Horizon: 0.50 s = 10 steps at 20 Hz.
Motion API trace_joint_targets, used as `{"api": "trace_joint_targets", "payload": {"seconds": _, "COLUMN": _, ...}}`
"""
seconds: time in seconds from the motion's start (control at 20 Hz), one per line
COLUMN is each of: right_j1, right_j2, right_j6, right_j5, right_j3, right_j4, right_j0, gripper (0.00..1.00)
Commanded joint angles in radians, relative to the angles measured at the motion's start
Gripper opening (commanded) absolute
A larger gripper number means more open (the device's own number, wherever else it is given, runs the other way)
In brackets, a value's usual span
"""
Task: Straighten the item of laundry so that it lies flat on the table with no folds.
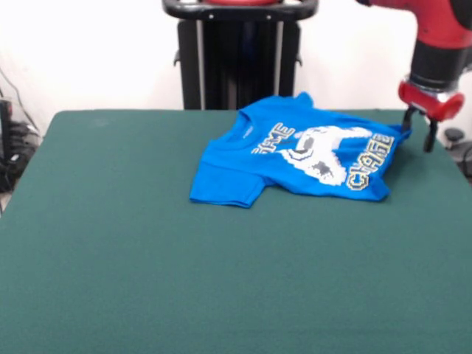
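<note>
My pincer [418,131] hung at the right side of the table [147,258], toward the far edge, under the red and black arm [442,44] that came down from the top right. Its 2 dark fingers [430,137] stood apart. The left finger was right at the shirt's right edge, and I could not tell whether it touched the cloth or only sat just beside it. The right finger hung clear of the shirt, over the green top.

The blue shirt [295,158] lay on the far half of the table, right of the middle. It was not flat. The cloth was rumpled, with folds running across the front, so the white and yellow lettering [369,166] was bent and partly hidden; only pieces of the words showed. The white print [324,151] in the middle was creased as well. 1 sleeve [225,184] stuck out to the near left and lay smooth on the table. The collar [247,125] faced the far left. A small peak of cloth rose at the far edge of the shirt, near the black stand [236,59] behind the table.

The near half of the table showed only the green top. Some cables [15,158] hung off beyond the left edge.
</note>
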Motion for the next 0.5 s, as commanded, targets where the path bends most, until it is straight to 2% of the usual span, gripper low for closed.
{"api": "trace_joint_targets", "payload": {"seconds": 0.05, "right_j1": 0.002, "right_j2": 0.023, "right_j6": 0.241, "right_j5": 0.088, "right_j3": -0.073, "right_j4": 0.073, "right_j0": -0.002, "gripper": 1.00}}
{"api": "trace_joint_targets", "payload": {"seconds": 0.25, "right_j1": -0.106, "right_j2": -0.066, "right_j6": 0.251, "right_j5": 0.233, "right_j3": -0.040, "right_j4": 0.031, "right_j0": 0.023, "gripper": 1.00}}
{"api": "trace_joint_targets", "payload": {"seconds": 0.5, "right_j1": -0.193, "right_j2": -0.165, "right_j6": 0.274, "right_j5": 0.392, "right_j3": -0.052, "right_j4": -0.059, "right_j0": 0.044, "gripper": 1.00}}
